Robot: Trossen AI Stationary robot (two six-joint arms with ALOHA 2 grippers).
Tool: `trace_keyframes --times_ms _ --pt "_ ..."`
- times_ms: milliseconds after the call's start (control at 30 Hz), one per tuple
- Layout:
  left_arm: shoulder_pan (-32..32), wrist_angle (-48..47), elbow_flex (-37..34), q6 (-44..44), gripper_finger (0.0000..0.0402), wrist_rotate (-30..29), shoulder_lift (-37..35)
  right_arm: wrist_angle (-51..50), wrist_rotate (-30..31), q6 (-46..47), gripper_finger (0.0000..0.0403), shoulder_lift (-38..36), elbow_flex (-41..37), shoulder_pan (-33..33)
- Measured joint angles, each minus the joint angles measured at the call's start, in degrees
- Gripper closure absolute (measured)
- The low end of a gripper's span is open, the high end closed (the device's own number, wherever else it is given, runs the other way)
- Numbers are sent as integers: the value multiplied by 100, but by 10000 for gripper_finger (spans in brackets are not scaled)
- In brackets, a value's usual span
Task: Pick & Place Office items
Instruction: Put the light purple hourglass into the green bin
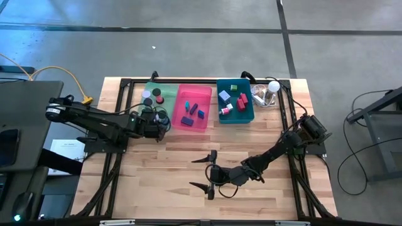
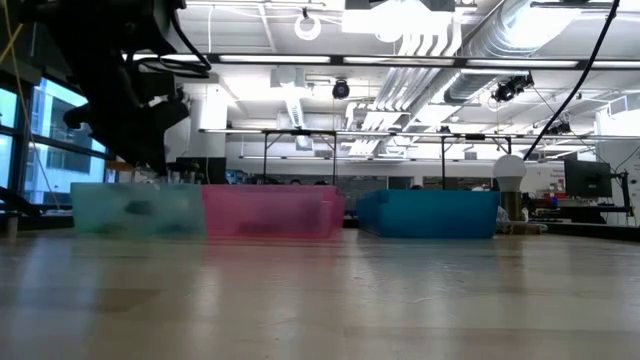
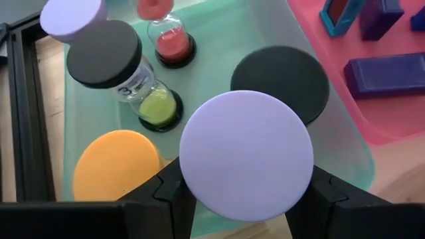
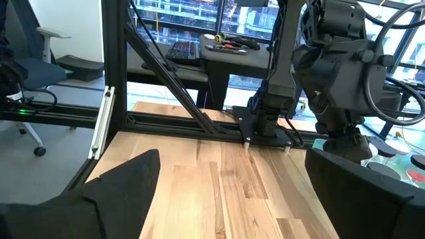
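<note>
Left gripper (image 3: 246,199) over the green bin (image 1: 139,94) at about ten o'clock on the table, closed partway on a lavender-capped sand timer, pinched below its cap between both fingers (image 3: 169,192). Below it in the bin: a black-capped timer (image 3: 280,81), an orange-capped timer (image 3: 116,166), small sand timers (image 3: 159,106) with round caps. Pink bin (image 1: 193,107) and teal bin (image 1: 235,100) at twelve o'clock, blocks already inside. Right gripper (image 1: 210,172) wide open, empty, parked at six o'clock.

Risks, as judged: grip below the cap, so a slip or tilt on release; a drop onto the upright timers, toppling them; a release near the bin's near wall, sending the timer onto the table.
</note>
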Motion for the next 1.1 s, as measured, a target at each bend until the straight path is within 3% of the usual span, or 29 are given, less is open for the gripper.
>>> trace_keyframes --times_ms 267,600,1100 --pt "-238 225 -73 -212 236 -206 24 1 0 0 37 0 0 0" --pt "-134 1082 -801 -309 236 -196 13 0 0 131 37 0 0 0" --pt "-134 1183 -822 -127 220 -38 15 0 0 131 37 0 0 -4"
